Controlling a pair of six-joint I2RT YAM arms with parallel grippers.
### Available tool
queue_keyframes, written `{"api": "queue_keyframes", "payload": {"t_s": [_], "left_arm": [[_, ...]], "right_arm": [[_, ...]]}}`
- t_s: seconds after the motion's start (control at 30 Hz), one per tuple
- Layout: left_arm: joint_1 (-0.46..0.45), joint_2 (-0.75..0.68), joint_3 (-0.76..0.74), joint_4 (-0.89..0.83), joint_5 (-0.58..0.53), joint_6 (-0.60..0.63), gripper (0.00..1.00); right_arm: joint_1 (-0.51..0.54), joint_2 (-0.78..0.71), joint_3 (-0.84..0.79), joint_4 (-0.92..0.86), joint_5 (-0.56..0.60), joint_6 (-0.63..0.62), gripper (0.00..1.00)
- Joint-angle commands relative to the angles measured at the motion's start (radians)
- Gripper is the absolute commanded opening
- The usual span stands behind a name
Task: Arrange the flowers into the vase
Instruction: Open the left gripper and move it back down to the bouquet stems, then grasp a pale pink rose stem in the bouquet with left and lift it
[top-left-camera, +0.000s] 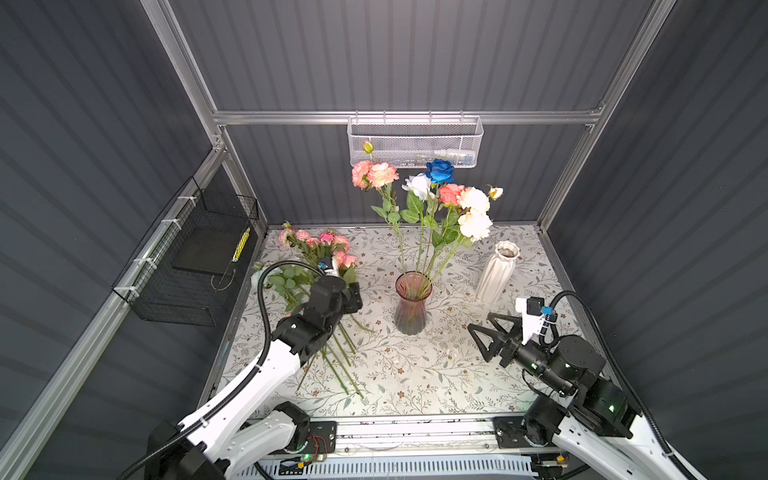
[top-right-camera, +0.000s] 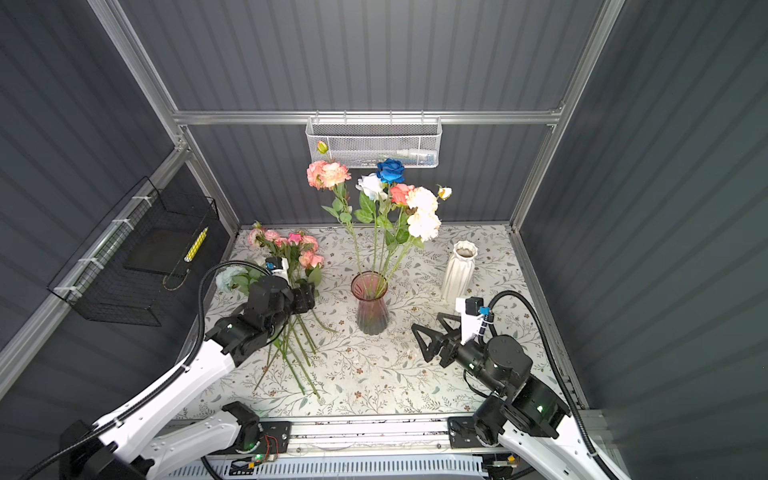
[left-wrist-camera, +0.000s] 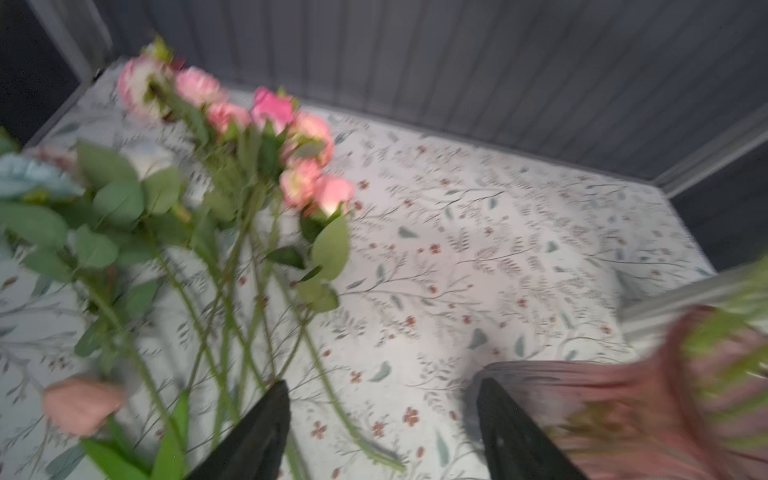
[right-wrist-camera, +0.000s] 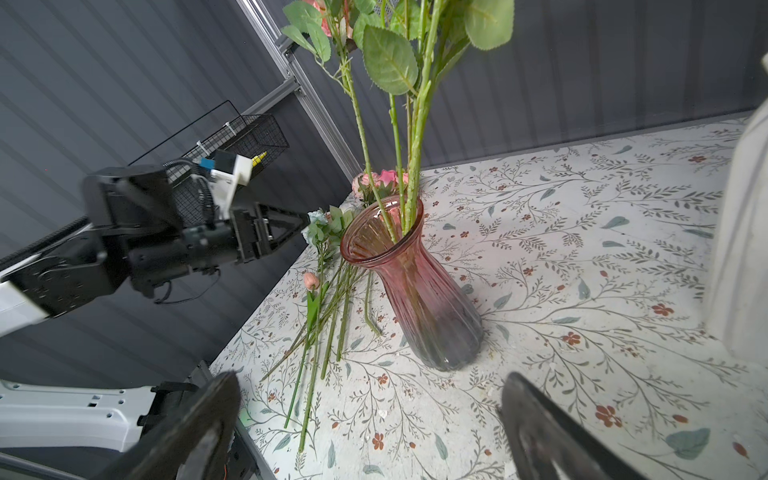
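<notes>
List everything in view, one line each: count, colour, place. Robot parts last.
glass vase: one, pink, upright mid-table.
flowers in the vase: several stems; pink, peach, white, cream and one deep blue bloom.
loose flowers: several, mostly pink, one pale blue; lying on the table's left side.
ribbed vase: one, white, no flowers in it, right of the glass vase.
table cover: one, white with leaf print.
mesh basket: one, white, on the back rail.
wire basket: one, black, left wall.
yellow item: one, in the wire basket.
left end effector: black, open, above the loose stems.
right end effector: black, open, holding nothing.
</notes>
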Motion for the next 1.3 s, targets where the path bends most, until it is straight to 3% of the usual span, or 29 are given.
{"api": "queue_keyframes", "payload": {"t_s": [0.0, 0.23, 0.53, 0.87, 1.27], "left_arm": [[0.076, 0.074, -0.006, -0.076, 0.160, -0.036, 0.63], [0.077, 0.395, 0.119, -0.195, 0.053, 0.017, 0.49], [0.076, 0.648, 0.239, -0.233, -0.070, 0.068, 0.45], [0.076, 0.762, 0.293, -0.230, -0.132, 0.115, 0.35], [0.075, 0.721, 0.287, -0.224, -0.131, 0.115, 0.03]], "right_arm": [[-0.004, -0.012, -0.005, 0.024, -0.014, -0.004, 0.99], [-0.004, -0.042, 0.001, -0.002, -0.002, -0.013, 0.99], [-0.004, -0.059, 0.007, -0.016, -0.005, -0.019, 0.99], [-0.004, -0.081, 0.017, -0.036, 0.009, -0.029, 0.99], [-0.004, -0.066, 0.027, -0.030, 0.009, -0.032, 0.99]]}}
